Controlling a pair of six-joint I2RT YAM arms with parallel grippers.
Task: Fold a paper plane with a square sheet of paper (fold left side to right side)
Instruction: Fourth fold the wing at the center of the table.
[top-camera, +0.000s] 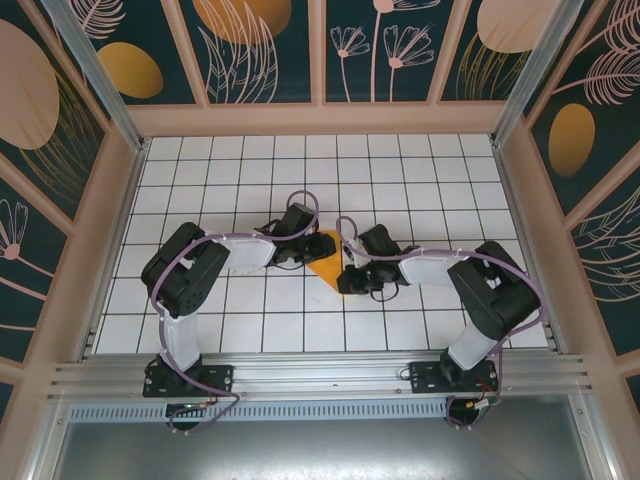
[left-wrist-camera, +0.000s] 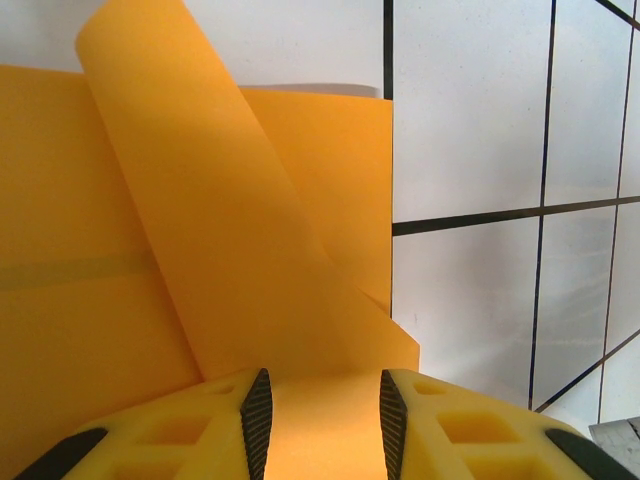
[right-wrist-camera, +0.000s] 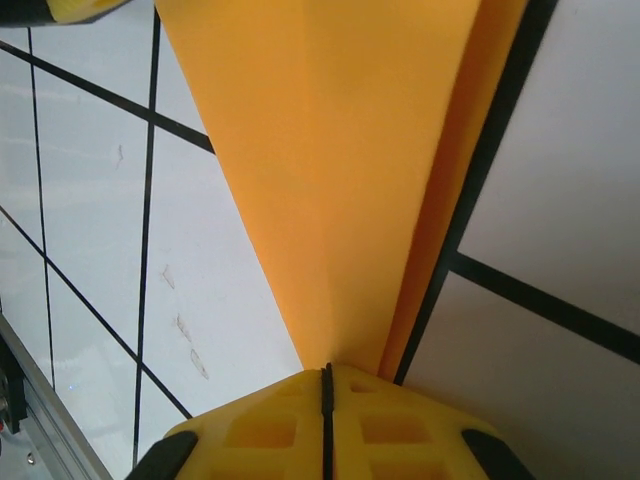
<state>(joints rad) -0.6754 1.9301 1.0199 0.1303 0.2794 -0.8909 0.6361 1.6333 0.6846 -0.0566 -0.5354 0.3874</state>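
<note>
Orange paper (top-camera: 325, 262) at table (top-camera: 200, 330) centre, partly folded, flap curled up. Right gripper (right-wrist-camera: 326, 372) clamped on tapered end. Left gripper (left-wrist-camera: 322, 400) seen parted around flap, unpinched. Plane judged unfinished; more folds needed.

A white tiled table (top-camera: 400, 170) with black grid lines is sitting between dark floral walls (top-camera: 260, 50). A metal rail (top-camera: 320, 375) is running along its near edge. Faint scuffs (right-wrist-camera: 180, 320) are marking one tile.
</note>
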